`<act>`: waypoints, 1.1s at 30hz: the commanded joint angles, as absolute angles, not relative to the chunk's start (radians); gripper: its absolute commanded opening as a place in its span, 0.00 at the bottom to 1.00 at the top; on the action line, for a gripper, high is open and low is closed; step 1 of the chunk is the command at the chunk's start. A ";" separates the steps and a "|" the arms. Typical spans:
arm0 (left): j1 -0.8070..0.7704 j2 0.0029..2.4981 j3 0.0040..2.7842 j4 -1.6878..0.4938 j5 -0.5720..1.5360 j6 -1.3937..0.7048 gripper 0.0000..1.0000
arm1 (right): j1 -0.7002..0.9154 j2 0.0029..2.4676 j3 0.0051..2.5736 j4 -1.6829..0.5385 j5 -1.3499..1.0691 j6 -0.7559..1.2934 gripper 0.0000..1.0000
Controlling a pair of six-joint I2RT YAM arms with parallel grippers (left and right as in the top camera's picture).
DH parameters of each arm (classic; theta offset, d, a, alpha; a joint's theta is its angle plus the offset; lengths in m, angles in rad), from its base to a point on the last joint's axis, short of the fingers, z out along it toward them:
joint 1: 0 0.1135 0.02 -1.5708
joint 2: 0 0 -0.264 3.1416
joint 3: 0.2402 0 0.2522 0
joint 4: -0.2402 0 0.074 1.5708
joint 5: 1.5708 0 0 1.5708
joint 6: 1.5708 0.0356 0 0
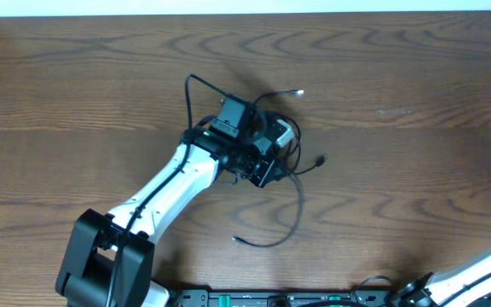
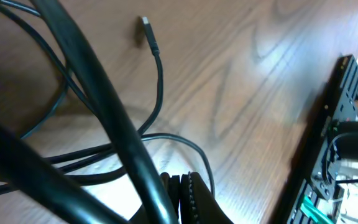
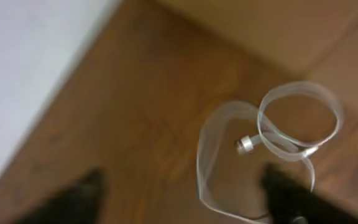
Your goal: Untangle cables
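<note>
The cables (image 1: pixel 295 183) are thin black cords tangled at the table's middle, with small plug ends (image 1: pixel 320 160) sticking out. My left gripper (image 1: pixel 267 166) hangs over this tangle. In the left wrist view its fingers (image 2: pixel 194 199) are pressed together and shut, and a thin cord runs into them. Thin cords (image 2: pixel 160 81) lie just ahead, and a thicker black arm cable (image 2: pixel 104 106) crosses the view. My right gripper (image 3: pixel 182 199) is open, its blurred dark fingers wide apart over a looped white flat cable (image 3: pixel 199 158) with a metal plug (image 3: pixel 246 145).
The right arm (image 1: pixel 484 269) enters at the bottom right corner. A black rail with electronics (image 1: pixel 271 299) runs along the table's front edge (image 2: pixel 340 124). A pale wall or floor (image 3: pixel 30 62) lies beyond the table edge in the right wrist view.
</note>
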State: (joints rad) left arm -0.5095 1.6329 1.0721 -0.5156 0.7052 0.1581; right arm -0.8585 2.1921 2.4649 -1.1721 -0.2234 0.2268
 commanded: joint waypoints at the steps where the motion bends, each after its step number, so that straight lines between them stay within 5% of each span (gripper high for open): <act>1: -0.537 1.640 1.081 -0.511 0.725 0.176 0.08 | -0.868 2.236 2.414 -1.198 -0.291 0.241 0.99; 12: -0.543 1.634 1.083 -0.435 0.784 0.176 0.08 | -0.748 2.234 2.409 -1.308 -0.675 0.213 0.99; 22: -0.542 1.481 1.133 -0.264 1.135 0.163 0.17 | -0.405 2.234 2.408 -1.484 -0.619 -0.059 0.99; 30: -0.520 1.201 1.143 -0.202 1.050 0.163 0.25 | -0.147 2.234 2.408 -1.577 -0.611 -0.364 0.99; 33: -0.499 1.114 1.143 -0.264 0.860 0.162 0.41 | -0.069 2.234 2.408 -1.621 -0.592 -0.472 0.99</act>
State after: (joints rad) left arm -0.5201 1.1629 1.1305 -0.2295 1.0180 0.1619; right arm -0.1158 2.2730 2.3955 -1.6012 -0.6064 -0.2955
